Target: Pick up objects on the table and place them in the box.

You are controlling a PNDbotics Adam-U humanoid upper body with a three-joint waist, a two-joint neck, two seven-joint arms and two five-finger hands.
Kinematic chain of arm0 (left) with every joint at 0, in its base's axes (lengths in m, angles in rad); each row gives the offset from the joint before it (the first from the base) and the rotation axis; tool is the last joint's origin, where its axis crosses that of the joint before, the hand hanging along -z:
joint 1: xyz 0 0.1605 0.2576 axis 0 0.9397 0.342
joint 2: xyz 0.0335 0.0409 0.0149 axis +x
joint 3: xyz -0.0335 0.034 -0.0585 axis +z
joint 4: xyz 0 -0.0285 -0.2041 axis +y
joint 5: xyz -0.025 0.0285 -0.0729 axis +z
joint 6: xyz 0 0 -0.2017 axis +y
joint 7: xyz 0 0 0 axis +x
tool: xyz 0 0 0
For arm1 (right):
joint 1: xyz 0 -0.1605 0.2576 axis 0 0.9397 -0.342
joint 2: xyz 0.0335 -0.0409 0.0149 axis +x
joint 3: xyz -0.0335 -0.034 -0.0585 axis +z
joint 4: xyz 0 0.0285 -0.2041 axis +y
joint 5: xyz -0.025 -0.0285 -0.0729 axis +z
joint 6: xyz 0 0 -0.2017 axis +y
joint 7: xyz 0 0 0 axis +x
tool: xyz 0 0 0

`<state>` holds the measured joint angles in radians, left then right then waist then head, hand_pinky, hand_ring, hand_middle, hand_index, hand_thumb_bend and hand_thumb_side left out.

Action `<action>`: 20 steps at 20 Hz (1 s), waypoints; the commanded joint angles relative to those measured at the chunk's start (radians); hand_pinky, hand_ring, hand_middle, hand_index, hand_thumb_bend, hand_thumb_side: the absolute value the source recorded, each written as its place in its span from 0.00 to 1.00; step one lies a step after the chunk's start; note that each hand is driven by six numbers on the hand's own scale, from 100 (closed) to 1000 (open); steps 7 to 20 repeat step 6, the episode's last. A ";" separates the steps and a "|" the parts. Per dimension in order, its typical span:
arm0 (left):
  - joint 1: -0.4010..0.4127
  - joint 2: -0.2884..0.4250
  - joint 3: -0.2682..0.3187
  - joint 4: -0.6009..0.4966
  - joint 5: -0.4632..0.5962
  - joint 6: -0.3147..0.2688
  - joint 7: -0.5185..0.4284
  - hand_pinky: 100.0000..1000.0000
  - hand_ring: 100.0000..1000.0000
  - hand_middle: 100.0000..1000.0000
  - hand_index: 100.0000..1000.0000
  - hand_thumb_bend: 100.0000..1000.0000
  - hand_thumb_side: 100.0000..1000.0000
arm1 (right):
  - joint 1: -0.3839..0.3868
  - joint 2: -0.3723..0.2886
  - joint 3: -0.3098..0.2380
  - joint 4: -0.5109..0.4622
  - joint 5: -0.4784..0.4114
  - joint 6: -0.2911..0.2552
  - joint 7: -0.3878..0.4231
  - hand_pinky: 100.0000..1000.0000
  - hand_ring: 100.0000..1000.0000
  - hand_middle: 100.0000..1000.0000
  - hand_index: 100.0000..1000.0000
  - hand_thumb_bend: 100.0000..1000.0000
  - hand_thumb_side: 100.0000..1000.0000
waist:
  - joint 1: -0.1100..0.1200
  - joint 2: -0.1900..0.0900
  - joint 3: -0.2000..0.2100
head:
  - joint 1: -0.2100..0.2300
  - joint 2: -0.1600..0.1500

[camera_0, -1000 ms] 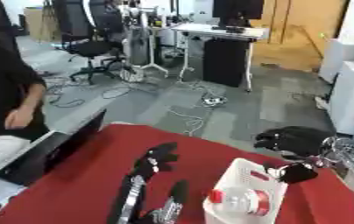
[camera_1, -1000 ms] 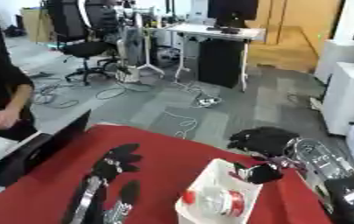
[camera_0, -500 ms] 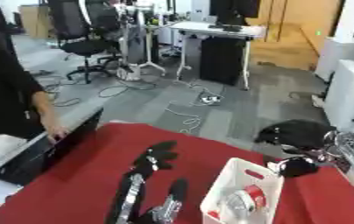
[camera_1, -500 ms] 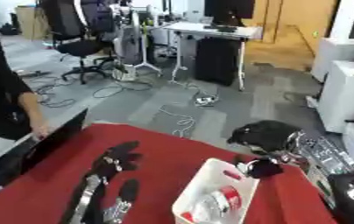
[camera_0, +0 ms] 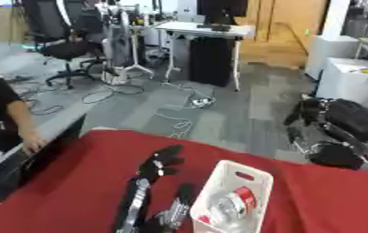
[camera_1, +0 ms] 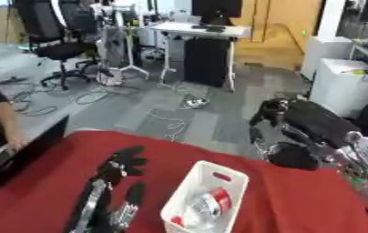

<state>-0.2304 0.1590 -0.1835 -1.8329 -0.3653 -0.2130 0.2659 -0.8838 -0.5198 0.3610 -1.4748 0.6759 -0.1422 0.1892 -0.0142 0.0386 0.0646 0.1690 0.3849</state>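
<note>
Red table (camera_0: 75,182), white box (camera_0: 247,175); right robot hand (camera_1: 271,113) raised, fingers curled

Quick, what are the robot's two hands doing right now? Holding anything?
Left hand: open, held raised above the red table, holding nothing.
Right hand: raised in the air; its state cannot be told.

The box (camera_0: 237,191) sits on the table (camera_0: 84,182), left hand (camera_0: 160,162) beside it.
</note>
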 commanded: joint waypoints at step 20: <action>-0.017 0.009 0.005 -0.012 -0.006 -0.003 0.003 0.64 0.81 0.80 0.88 0.24 0.77 | 0.153 0.035 -0.141 -0.219 -0.224 0.135 -0.097 0.45 0.61 0.73 0.77 0.00 0.96 | 0.022 -0.001 -0.066 | 0.017 -0.012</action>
